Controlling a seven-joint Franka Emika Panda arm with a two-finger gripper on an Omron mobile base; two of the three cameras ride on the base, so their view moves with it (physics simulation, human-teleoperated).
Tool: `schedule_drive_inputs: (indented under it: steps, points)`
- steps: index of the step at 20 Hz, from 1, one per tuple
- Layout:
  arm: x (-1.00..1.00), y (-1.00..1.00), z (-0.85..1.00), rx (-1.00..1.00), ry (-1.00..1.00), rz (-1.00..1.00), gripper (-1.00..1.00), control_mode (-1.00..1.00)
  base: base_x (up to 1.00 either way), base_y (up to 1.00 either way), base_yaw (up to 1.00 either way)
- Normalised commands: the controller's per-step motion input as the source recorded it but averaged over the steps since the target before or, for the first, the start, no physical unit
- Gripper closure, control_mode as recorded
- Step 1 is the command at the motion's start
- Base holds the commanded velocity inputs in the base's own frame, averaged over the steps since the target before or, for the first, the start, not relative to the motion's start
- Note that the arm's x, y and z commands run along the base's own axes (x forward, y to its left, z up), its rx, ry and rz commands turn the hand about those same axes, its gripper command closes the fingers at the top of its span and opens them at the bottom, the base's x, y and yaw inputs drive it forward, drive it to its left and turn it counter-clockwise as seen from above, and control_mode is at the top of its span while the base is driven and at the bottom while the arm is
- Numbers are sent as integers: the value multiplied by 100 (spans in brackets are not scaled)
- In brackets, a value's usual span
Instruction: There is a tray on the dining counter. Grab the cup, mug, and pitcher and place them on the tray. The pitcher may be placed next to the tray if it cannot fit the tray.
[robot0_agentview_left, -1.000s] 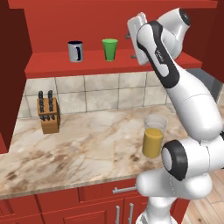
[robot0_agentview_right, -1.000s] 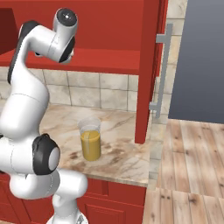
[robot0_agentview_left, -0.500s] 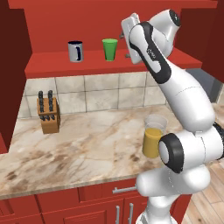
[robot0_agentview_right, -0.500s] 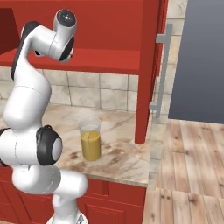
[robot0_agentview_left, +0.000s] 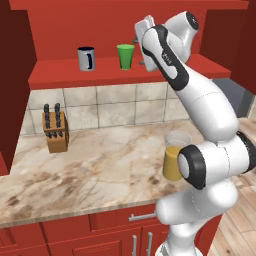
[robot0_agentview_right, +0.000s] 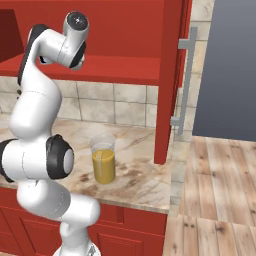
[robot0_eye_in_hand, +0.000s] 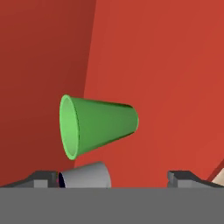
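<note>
Against the tiled wall at the left end of the wall counter (robot0_agentview_left: 100, 165), a wooden knife block (robot0_agentview_left: 55, 132) stands upright with its dark handles up. Above it, on the red shelf (robot0_agentview_left: 65, 75), the grey mug (robot0_agentview_left: 86, 59) stands toward the left end, its dark handle facing the room, and the green cup (robot0_agentview_left: 125, 56) stands just to its right, the two near each other but apart. Right of the cup, at shelf height, the gripper (robot0_agentview_left: 143, 37) is raised on the bent white arm, close beside the cup and not touching it. From the hand view, which is rolled on its side, the cup (robot0_eye_in_hand: 94, 126) stands ahead between the two spread fingertips (robot0_eye_in_hand: 41, 178), with the mug (robot0_eye_in_hand: 85, 176) low beside it; the jaws stand wide apart and hold nothing. Farther right, near the front right corner of the counter, the pitcher (robot0_agentview_left: 174, 155) with its orange-yellow liquid stands upright, partly behind the arm's elbow joint; the right base view shows the pitcher (robot0_agentview_right: 103, 158) clear of the red cabinet post (robot0_agentview_right: 167, 80).
</note>
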Motion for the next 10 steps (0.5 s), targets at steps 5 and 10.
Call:
schedule_drive_inputs:
  steps: [5,10]
  points:
    - [16,0,-5,0,0,0,-100,-100,0,0,0]
    - [19,0,-7,0,0,0,-100,-100,0,0,0]
